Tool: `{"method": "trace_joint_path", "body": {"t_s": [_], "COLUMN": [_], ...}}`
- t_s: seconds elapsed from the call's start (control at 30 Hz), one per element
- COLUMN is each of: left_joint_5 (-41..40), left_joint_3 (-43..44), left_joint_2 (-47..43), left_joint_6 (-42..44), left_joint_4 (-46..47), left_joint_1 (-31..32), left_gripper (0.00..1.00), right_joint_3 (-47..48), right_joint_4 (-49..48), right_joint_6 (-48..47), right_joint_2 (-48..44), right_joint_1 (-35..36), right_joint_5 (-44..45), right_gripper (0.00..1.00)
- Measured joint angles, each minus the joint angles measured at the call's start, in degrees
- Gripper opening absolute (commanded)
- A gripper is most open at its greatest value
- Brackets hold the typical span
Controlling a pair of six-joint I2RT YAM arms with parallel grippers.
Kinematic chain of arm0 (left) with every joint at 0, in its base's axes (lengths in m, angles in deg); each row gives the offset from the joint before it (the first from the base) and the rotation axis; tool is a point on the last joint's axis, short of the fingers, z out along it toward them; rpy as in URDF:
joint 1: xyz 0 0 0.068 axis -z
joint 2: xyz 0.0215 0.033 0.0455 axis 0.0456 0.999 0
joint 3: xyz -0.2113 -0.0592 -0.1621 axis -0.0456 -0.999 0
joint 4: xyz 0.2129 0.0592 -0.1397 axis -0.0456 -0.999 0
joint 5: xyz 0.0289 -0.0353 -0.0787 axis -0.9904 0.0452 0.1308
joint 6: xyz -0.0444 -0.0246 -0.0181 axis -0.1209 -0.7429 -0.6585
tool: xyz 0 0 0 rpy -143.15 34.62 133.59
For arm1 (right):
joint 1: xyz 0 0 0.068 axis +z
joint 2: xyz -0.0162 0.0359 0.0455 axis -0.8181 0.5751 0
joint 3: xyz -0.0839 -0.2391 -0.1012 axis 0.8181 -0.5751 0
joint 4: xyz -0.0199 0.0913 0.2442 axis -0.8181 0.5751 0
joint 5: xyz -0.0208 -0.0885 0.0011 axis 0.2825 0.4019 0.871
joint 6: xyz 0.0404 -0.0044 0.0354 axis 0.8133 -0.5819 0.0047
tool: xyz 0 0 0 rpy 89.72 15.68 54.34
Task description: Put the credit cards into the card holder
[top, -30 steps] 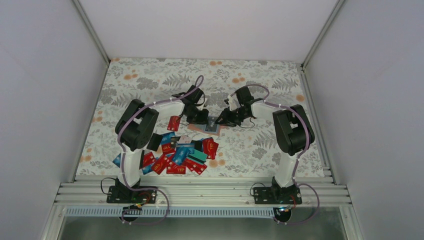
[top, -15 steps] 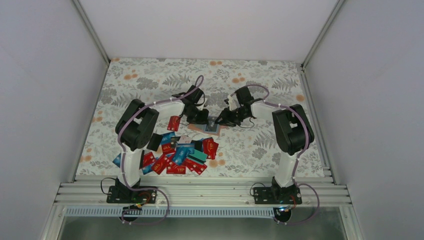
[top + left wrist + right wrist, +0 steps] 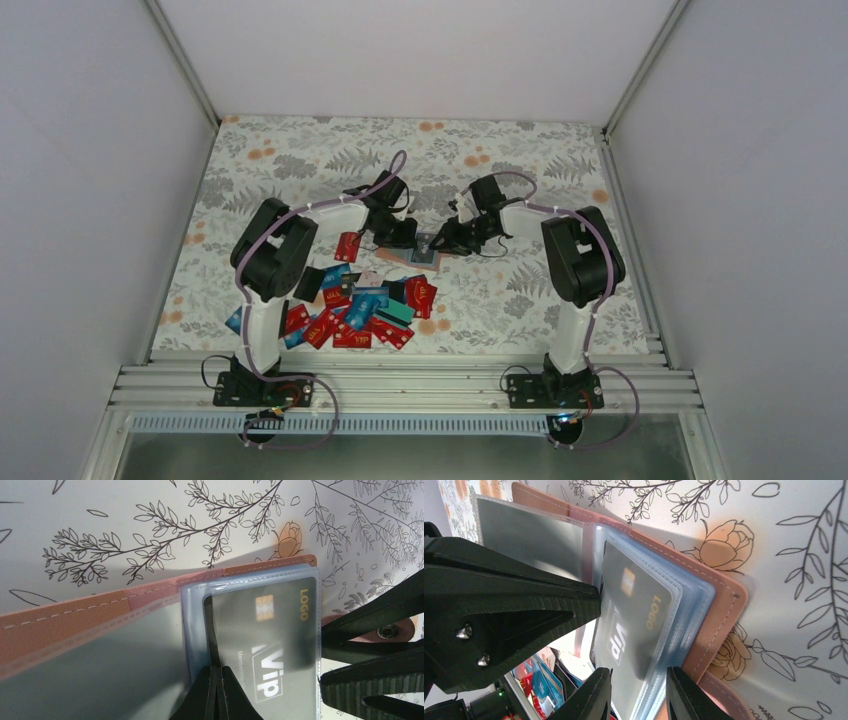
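A black card (image 3: 267, 645) sits nearly home in the open card holder (image 3: 719, 610). The left gripper (image 3: 218, 692), clenched on its edge, should push further; the right gripper (image 3: 639, 692) hangs parted over the sleeves.

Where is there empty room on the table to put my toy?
Bare tablecloth lies beyond both grippers along the back wall, and right of the card pile. It is crowded at the card pile and around the wallet.

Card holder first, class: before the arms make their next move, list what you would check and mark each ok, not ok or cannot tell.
1. Card holder lies open on the table: ok.
2. Black VIP card inside a clear sleeve: ok.
3. Card fully seated: cannot tell.
4. Left claw shut, pinching the sleeve's edge: ok.
5. Right claw open astride the sleeve stack: ok.
6. More credit cards waiting in the pile: ok.
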Motion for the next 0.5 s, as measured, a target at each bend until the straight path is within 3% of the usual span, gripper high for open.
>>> {"method": "trace_joint_path", "body": {"t_s": [0.5], "left_joint_5": [0.6], "left_joint_3": [-0.5], "left_joint_2": [0.0], "left_joint_6": [-0.2], "left_joint_4": [1.1], "left_joint_1": [-0.1], "left_gripper": [0.03], "right_joint_3": [1.4], "right_joint_4": [0.2], "right_joint_6": [0.5], "right_joint_2": [1.0], "right_joint_1": [1.3], "right_joint_5": [-0.1], "right_gripper": [0.30]}}
